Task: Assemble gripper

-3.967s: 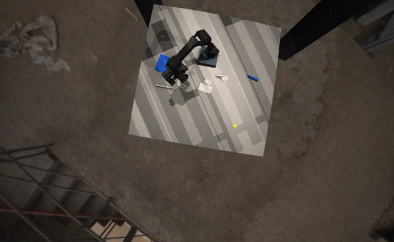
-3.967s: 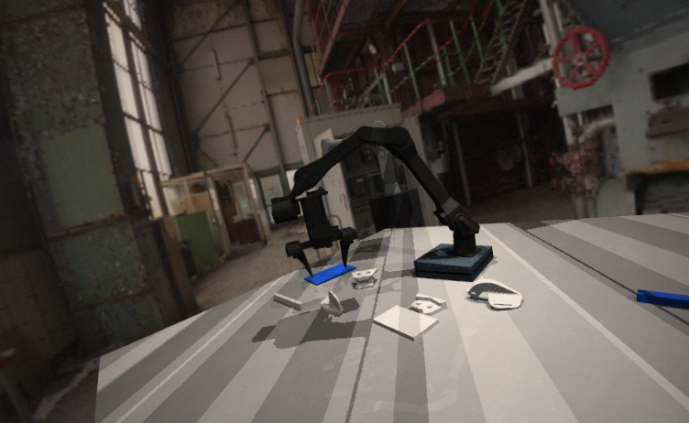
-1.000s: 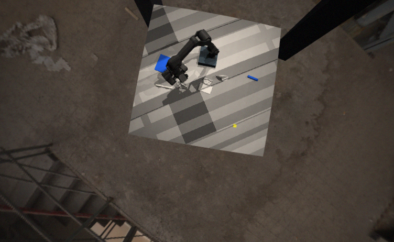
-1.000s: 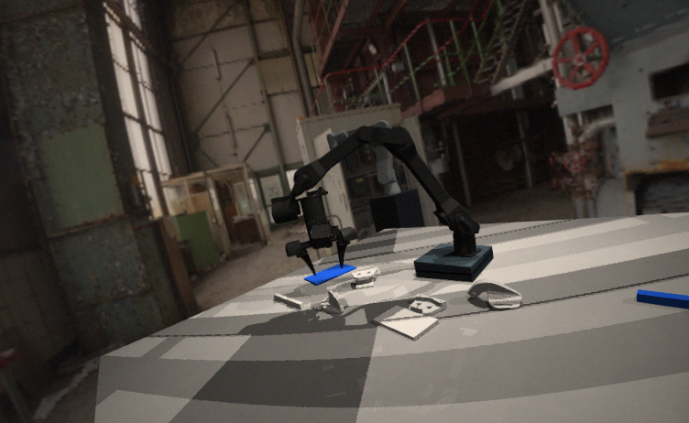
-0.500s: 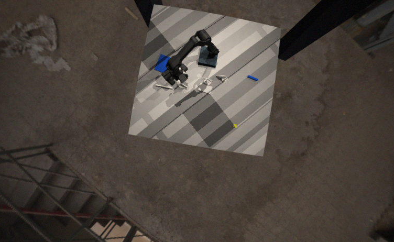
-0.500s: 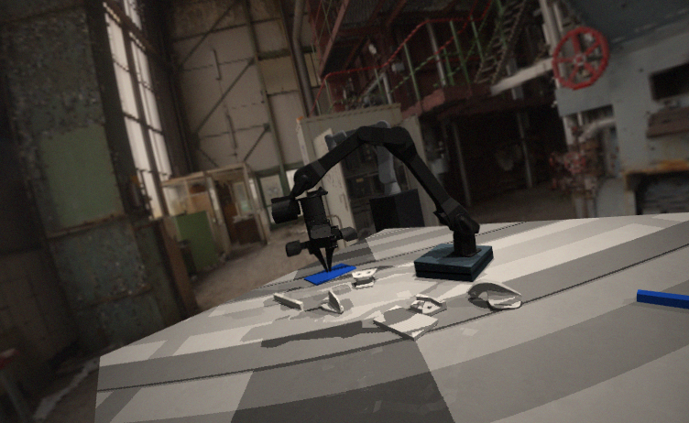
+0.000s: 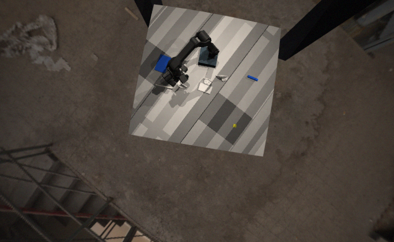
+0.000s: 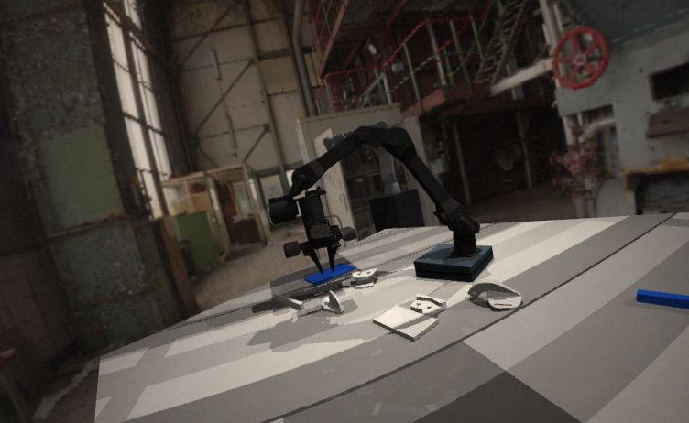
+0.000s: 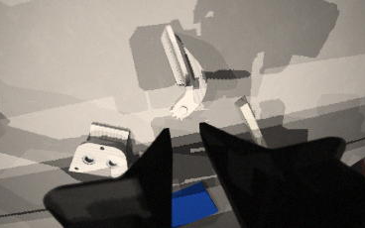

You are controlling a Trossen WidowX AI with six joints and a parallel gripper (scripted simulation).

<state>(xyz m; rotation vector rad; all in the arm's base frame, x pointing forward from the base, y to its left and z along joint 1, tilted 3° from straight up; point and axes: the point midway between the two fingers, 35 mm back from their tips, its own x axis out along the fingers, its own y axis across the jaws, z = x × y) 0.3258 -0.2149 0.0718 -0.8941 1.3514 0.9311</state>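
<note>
My gripper (image 8: 327, 271) (image 9: 184, 130) points down above the table, its fingers partly open and nothing between them. A white jaw (image 8: 333, 302) (image 9: 196, 86) lies just ahead of the fingertips in the wrist view, its toothed round end towards them. The other white jaw (image 7: 222, 78) (image 8: 496, 297) lies far off, in front of the arm's base. A white part with two round holes (image 8: 364, 275) (image 9: 99, 158) lies left of the fingers in the wrist view. A similar two-holed part (image 7: 207, 80) (image 8: 427, 304) lies farther off; I cannot tell which is the gripper base and which the housing plate.
A white square plate (image 7: 205, 88) (image 8: 406, 322) lies beside the farther two-holed part. A thin pale bar (image 8: 288, 300) (image 9: 248, 117) lies near the closer jaw. A flat blue block (image 7: 162, 63) (image 9: 193, 205) lies behind the gripper. A blue bar (image 7: 252, 78) (image 8: 676, 300) and a yellow cube (image 7: 234, 125) lie farther away.
</note>
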